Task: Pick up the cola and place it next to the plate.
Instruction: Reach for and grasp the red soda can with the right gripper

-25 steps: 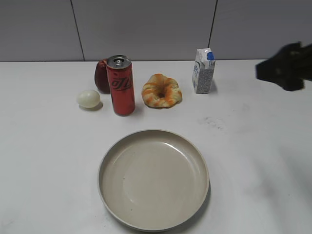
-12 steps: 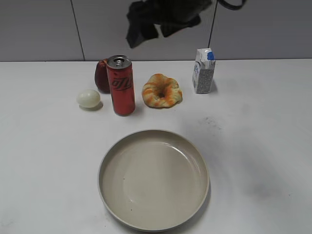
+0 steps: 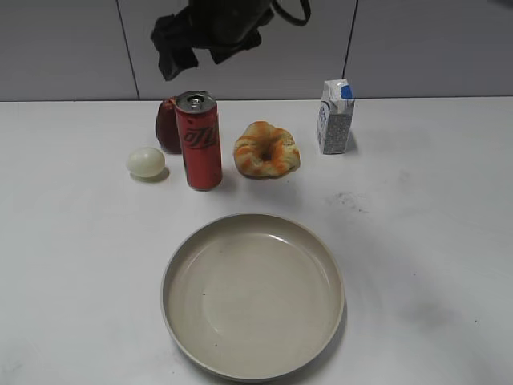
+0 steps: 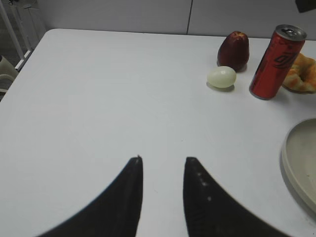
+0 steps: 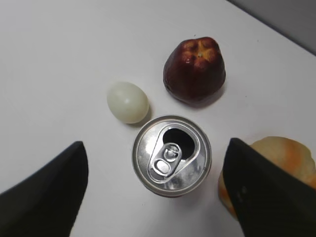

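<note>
On the white counter (image 3: 433, 241) the plate (image 3: 252, 295) lies in front, and the cola (image 3: 199, 140) stands upright behind it, well apart from its rim, between the egg (image 3: 145, 162) and the bread ring (image 3: 266, 149), with the dark red fruit (image 3: 167, 124) just behind. The right gripper (image 5: 155, 190) hangs above the can with its jaws wide and empty, the silver top between them, so I judge it should descend straight and close on the middle of the can, without touching the neighbours. The left gripper (image 4: 163, 170) is narrowly open, empty and far away.

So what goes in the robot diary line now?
right hand: open, above tall red metal can | can: upright, ungrasped | beige round plate: empty
</note>
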### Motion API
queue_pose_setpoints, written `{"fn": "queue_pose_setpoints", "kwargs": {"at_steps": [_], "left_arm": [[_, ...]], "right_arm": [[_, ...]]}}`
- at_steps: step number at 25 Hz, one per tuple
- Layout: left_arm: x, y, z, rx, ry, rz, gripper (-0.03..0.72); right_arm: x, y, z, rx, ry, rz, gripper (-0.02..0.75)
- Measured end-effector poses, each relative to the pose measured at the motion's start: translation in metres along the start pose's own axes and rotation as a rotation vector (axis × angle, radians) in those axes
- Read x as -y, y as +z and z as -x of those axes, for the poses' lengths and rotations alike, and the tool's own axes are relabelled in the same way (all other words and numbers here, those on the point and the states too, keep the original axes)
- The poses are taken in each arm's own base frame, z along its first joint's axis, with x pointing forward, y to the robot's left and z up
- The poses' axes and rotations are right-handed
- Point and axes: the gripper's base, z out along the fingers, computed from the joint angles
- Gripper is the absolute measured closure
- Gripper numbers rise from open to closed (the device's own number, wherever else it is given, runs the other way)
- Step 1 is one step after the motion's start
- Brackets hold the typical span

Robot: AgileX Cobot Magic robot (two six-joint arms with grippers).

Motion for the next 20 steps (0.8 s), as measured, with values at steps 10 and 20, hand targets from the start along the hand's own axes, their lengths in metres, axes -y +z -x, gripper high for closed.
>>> {"fn": "queue_pose_setpoints", "kwargs": {"at_steps": [10,20], "left_arm": [[0.000,0.000,0.000,0.000,0.000,0.000,0.460],[0.000,0.000,0.000,0.000,0.000,0.000,0.461]], "right_arm": [[0.004,0.040,-0.016,-0.036,-0.007,-0.015,0.091],[0.007,0.050,-0.022,-0.062,-0.013,-0.026,0.178]]}}
